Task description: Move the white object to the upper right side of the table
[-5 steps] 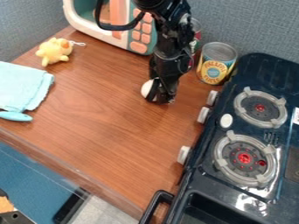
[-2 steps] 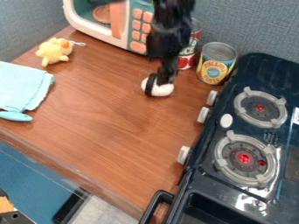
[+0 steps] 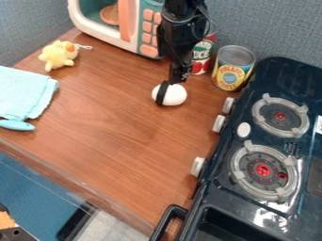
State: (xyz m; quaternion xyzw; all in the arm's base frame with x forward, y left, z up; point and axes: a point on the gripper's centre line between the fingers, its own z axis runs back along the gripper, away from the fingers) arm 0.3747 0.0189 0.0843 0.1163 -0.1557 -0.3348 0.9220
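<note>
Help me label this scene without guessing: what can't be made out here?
All in the camera view:
- Red can: partly hidden behind the arm.
- Toy microwave: top cut off by the top edge.
- Stove: cut off by the right and bottom edges.
- White object: its underside is hidden by its own body.
- Gripper: at this angle, whether it touches the white object is unclear.

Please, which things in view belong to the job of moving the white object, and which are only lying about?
For the job:
- white object
- hand
- table

Only lying about:
- yellow toy
- cloth
- blue handle
- red can
- yellow can
- stove
- toy microwave
</note>
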